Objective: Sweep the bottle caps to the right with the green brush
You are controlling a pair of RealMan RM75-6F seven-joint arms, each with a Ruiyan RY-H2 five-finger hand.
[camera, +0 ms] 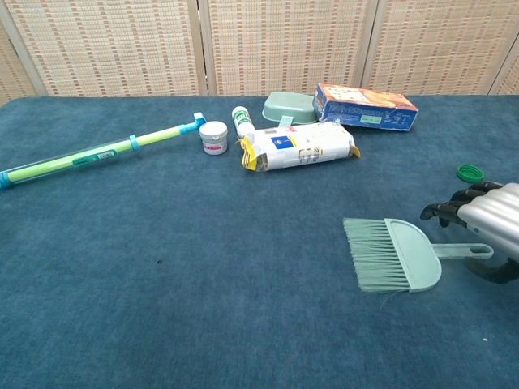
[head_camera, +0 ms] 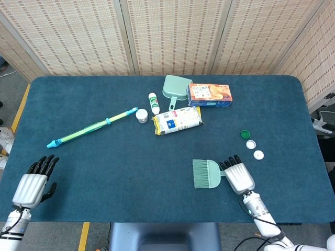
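The green brush point(head_camera: 205, 173) lies flat on the blue table, bristles pointing left, also in the chest view point(camera: 397, 255). My right hand point(head_camera: 238, 177) is at its handle point(camera: 466, 250), fingers stretched out over the handle and not closed around it. A green cap point(head_camera: 245, 134) and two white caps point(head_camera: 251, 144) point(head_camera: 258, 155) sit behind and to the right of that hand. The chest view shows only the green cap point(camera: 469, 172). My left hand point(head_camera: 32, 185) rests at the front left corner, holding nothing.
At the back middle lie a green dustpan point(head_camera: 176, 87), an orange-and-blue box point(head_camera: 209, 94), a white-and-yellow packet point(head_camera: 177, 120), a small white bottle point(head_camera: 154, 103), a white jar point(head_camera: 141, 115) and a long green-and-blue stick point(head_camera: 91, 127). The table's right edge point(head_camera: 313, 137) is close to the caps.
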